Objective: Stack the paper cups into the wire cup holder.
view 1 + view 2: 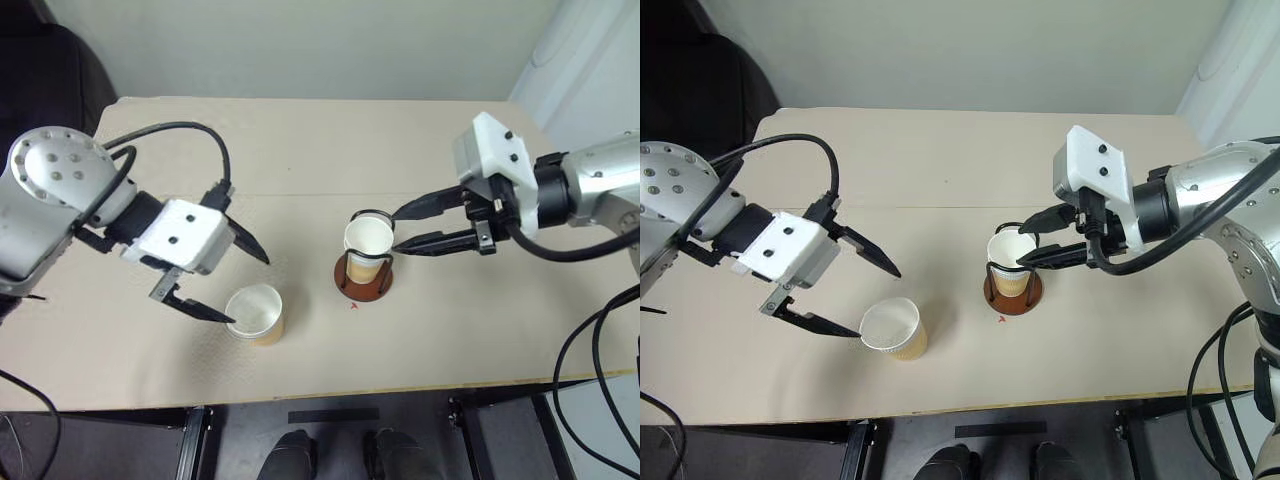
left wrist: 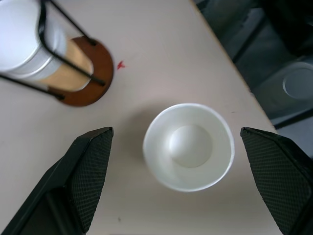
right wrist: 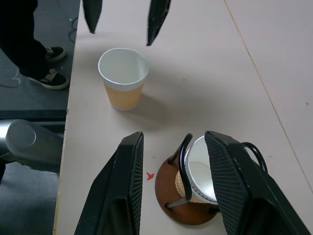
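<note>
1. The holder (image 1: 364, 277) stands centre-frame in the left eye view, with a stack of cups (image 1: 368, 240) already seated inside its wire loops, leaning slightly.
2. The loose cup (image 1: 256, 313) stands upright on the table (image 1: 300, 150), lower left of the holder and well apart from it.
3. The left gripper (image 1: 236, 285) hangs over that cup with fingers spread wide, empty; both tips are well above the rim.
4. The right gripper (image 1: 400, 228) hovers well above the stack's rim, half open, gripping nothing that can be seen.
5. A good next grasp probably means lowering the left fingers to straddle the cup wall squarely, closing gently so the paper does not crush.
6. The right gripper may need to clear the holder's mouth first.
</note>
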